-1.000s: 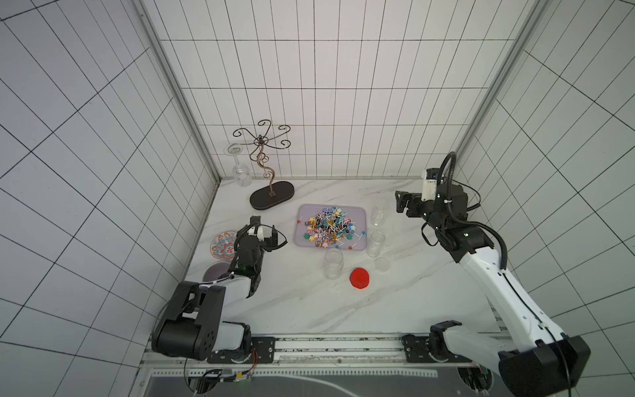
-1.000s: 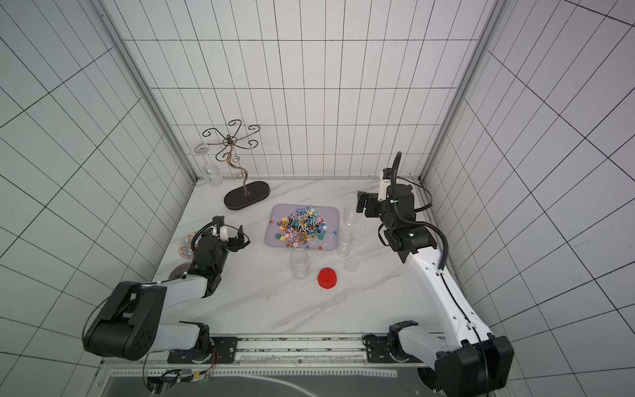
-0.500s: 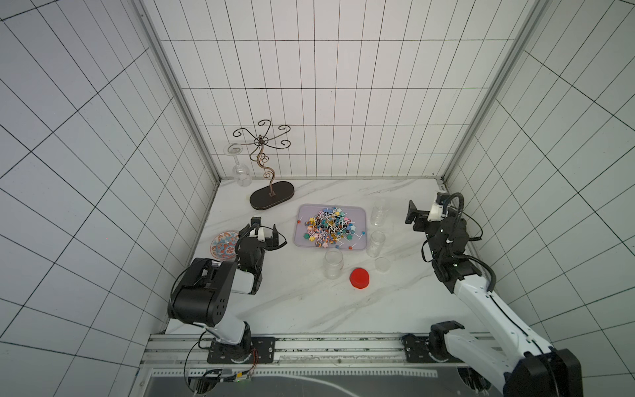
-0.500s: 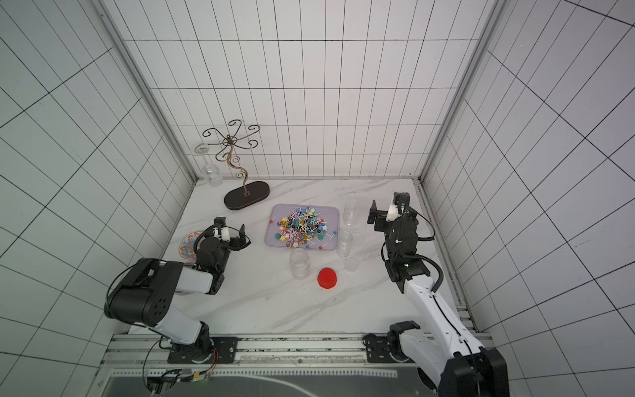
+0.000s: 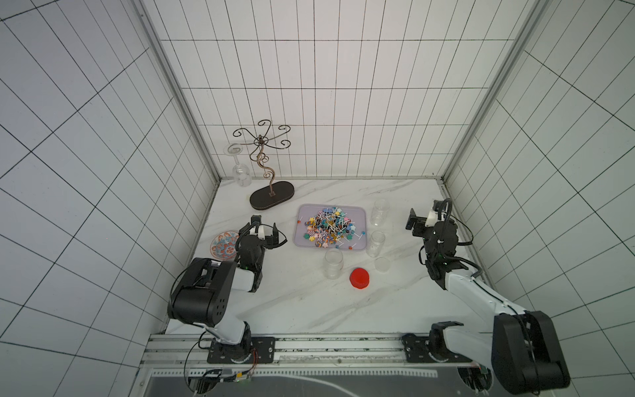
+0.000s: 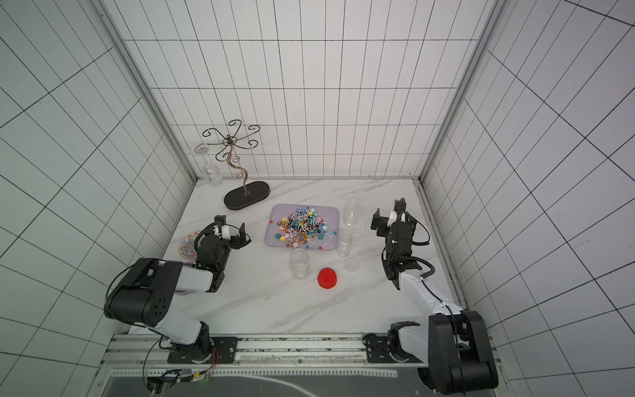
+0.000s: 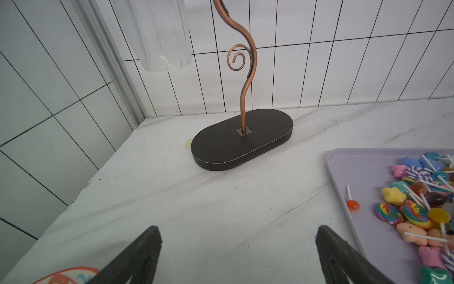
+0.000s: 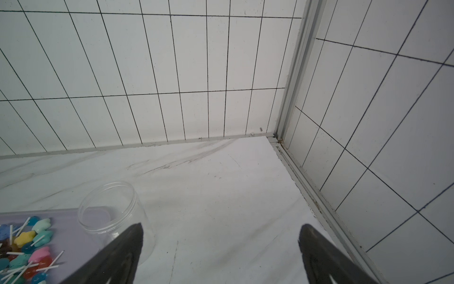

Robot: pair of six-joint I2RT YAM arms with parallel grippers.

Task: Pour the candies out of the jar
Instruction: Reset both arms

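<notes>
Here, white marble tabletop [image 5: 292, 302], grid-tiled walls [image 5: 326, 103]; candies [image 5: 326, 230] on lilac tray [image 5: 360, 220]

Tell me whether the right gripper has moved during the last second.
Yes. The right gripper has drawn back, away from the far clear jar and nearer the front of the table.

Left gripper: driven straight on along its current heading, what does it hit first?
Probably the stand's dark oval base, which lies dead ahead of the left gripper, between its open fingers. Depth is unclear: it could touch the table first.
</notes>
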